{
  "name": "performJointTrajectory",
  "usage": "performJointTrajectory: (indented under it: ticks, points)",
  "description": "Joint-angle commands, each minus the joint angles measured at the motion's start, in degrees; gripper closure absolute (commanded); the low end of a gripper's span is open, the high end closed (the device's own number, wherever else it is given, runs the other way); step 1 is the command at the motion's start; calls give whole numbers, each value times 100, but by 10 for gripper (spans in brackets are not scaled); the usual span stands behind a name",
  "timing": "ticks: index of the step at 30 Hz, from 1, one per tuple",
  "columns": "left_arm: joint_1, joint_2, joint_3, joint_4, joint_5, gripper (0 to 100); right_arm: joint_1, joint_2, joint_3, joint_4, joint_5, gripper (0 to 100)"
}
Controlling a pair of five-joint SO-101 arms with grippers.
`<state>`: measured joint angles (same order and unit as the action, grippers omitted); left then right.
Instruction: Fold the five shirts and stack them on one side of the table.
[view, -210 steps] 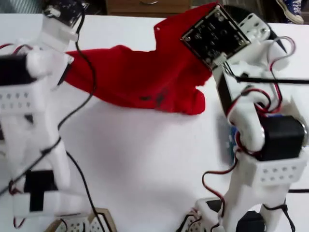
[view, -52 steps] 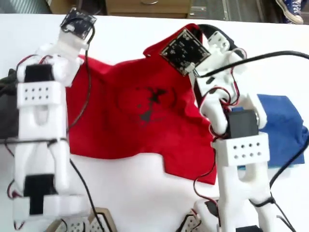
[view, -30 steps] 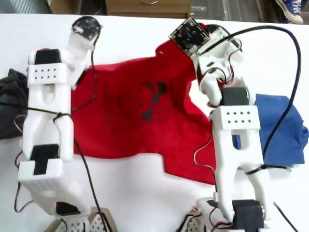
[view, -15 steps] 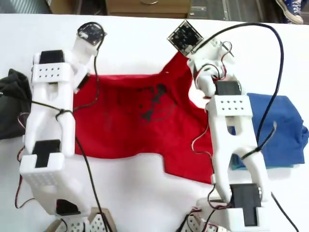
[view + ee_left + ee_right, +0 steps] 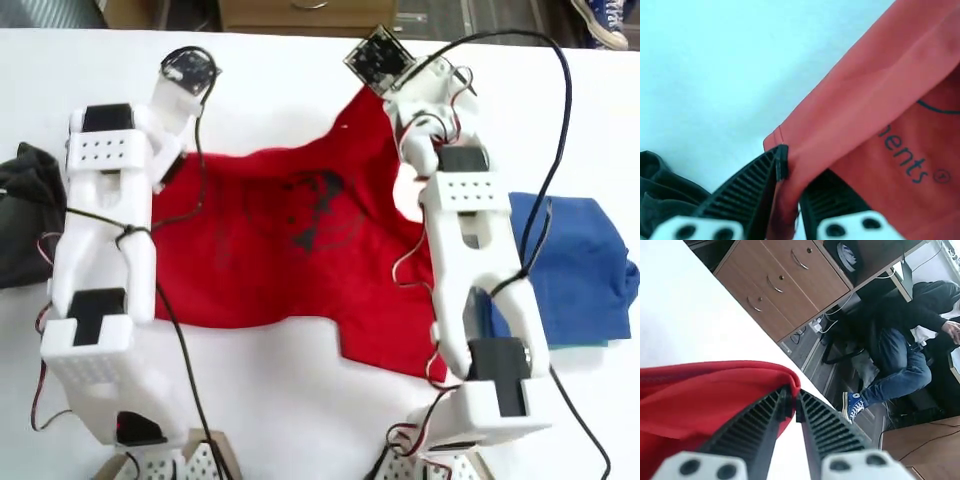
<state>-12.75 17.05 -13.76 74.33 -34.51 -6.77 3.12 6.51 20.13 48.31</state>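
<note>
A red shirt (image 5: 290, 250) with a dark print lies spread across the middle of the table. My left gripper (image 5: 173, 167) is at the shirt's left edge. In the left wrist view it (image 5: 789, 167) is shut on a folded red hem (image 5: 855, 115). My right gripper (image 5: 383, 100) holds the shirt's far right corner, lifted off the table. In the right wrist view its jaws (image 5: 790, 394) are shut on a red fold (image 5: 705, 390). A blue shirt (image 5: 575, 265) lies flat at the right, and a dark shirt (image 5: 25, 215) is bunched at the left edge.
White tabletop (image 5: 270, 60) lies bare behind the red shirt and in front of it (image 5: 290, 400). Cables hang from both arms over the cloth. Wooden drawers (image 5: 775, 280) stand beyond the table's far edge. Dark cloth (image 5: 660, 190) lies close to the left gripper.
The bunched red shirt has been pulled out flat across the table. In the last half second the right arm carried its corner slightly farther back; the left arm stayed put.
</note>
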Motion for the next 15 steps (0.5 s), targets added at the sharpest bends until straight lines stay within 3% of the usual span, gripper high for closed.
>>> performJointTrajectory:
  ticks: [1, 15]
  points:
    - [35, -88, -277, -149, 9, 980, -127, 66, -703, -110, -18, 978]
    - [-9, -26, -681, -255, 281, 980, -295, 426, -1363, -101, 0, 978]
